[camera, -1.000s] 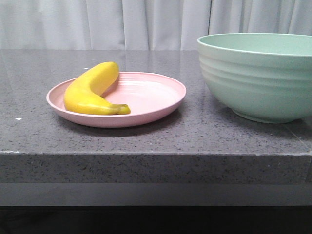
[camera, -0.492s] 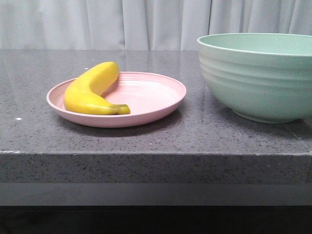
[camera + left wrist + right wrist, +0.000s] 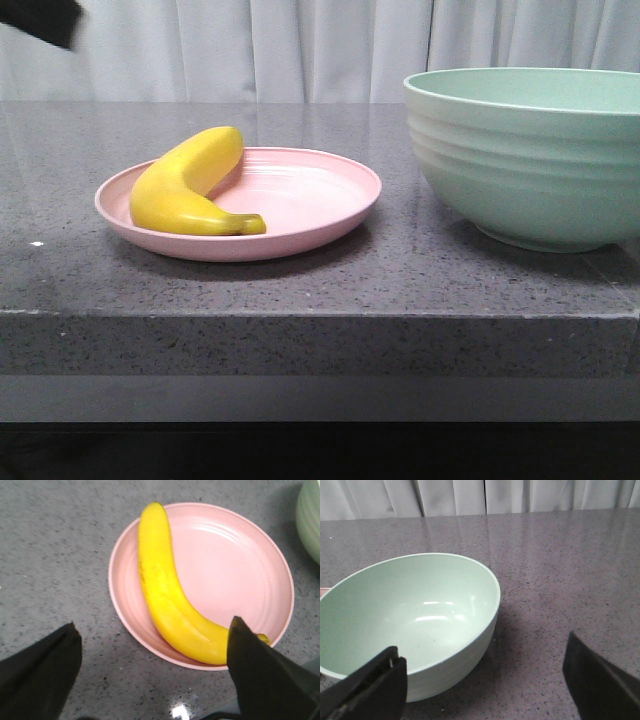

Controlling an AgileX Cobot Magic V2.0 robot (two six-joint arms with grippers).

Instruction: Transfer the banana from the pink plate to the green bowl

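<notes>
The yellow banana [image 3: 185, 185] lies on the left side of the pink plate [image 3: 320, 190] in the front view, stem tip toward the front. The green bowl [image 3: 525, 155] stands to the right of the plate and is empty inside in the right wrist view [image 3: 405, 615]. My left gripper [image 3: 152, 635] is open above the plate's near rim [image 3: 125, 600], with the banana [image 3: 165, 595] between and beyond its fingers, not touching. A dark part of the left arm [image 3: 40, 20] shows at the top left of the front view. My right gripper [image 3: 482, 655] is open and empty beside the bowl.
The grey speckled counter [image 3: 300, 290] ends in a front edge close to the plate and bowl. A white curtain [image 3: 300, 45] hangs behind it.
A dark part of the left arm has come into the top left corner of the front view. The banana, plate and bowl have not moved.
</notes>
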